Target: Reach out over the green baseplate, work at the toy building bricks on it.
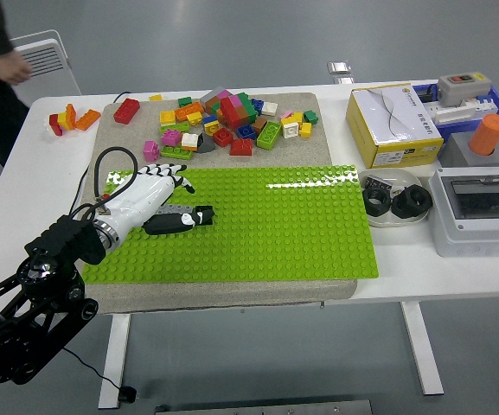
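Observation:
The green baseplate [301, 229] lies on a beige mat in the middle of the table. On its left part sit a grey brick [182, 210] and a black brick [204, 213] side by side. My left hand [178, 201], white with black fingertips, reaches in from the lower left over them. Its fingers [176, 178] are spread just behind the grey brick, and its thumb is over that brick's front with the tip above the black brick. Most of the grey brick is hidden. The hand grasps nothing that I can see.
A pile of loose coloured bricks [227, 117] and a red brick [126, 110] lie behind the baseplate. A small brick cluster [72, 118] sits far left. A person's hand [15, 65] is at the top left. To the right stand a yellow box [393, 124], a dish of black parts [396, 203] and a grey enclosure [483, 212].

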